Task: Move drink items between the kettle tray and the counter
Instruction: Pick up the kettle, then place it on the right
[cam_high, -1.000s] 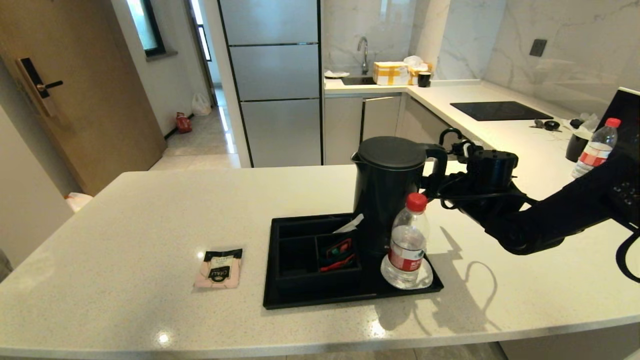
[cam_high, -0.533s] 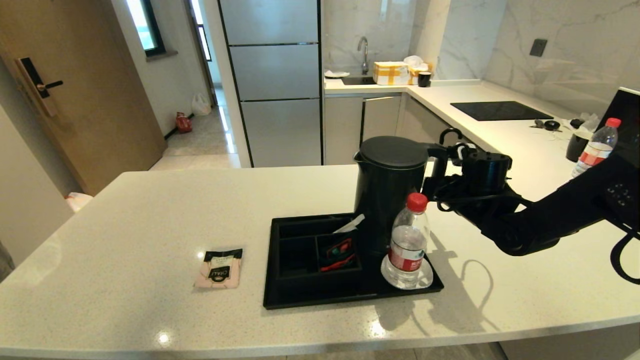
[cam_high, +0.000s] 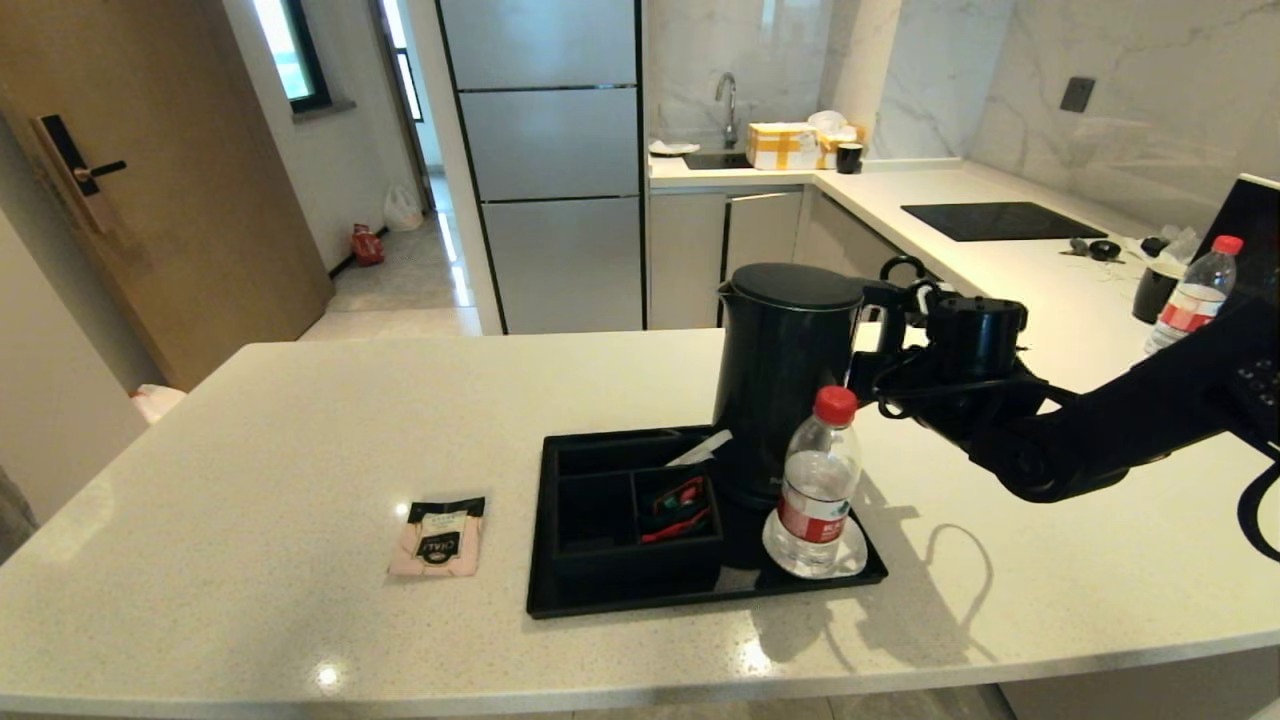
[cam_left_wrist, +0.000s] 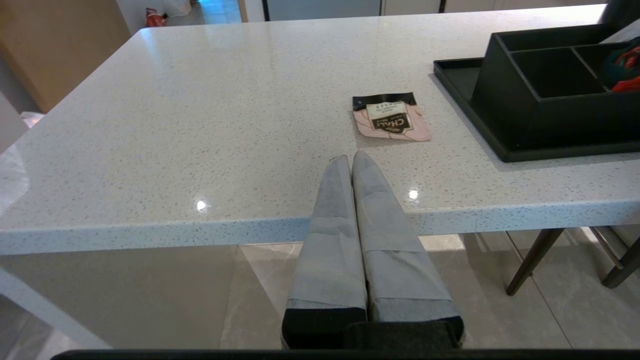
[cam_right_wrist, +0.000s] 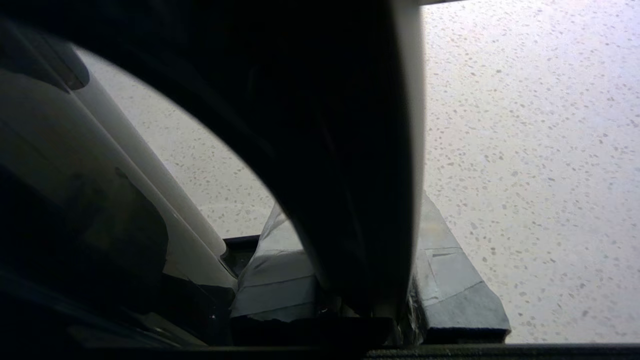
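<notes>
Two drink items remain to be placed. Counter (cam_high: 250, 420): carries the tray (cam_high: 700, 592) and the sachet (cam_high: 437, 537), which lies beside the tray. Kettle (cam_high: 780, 380): over the tray's rear, apparently lifted slightly. Right gripper (cam_high: 885, 345) clamps its handle. Left gripper (cam_left_wrist: 352, 162), fingers pressed together and empty, hovers in front of the counter's front edge.
</notes>
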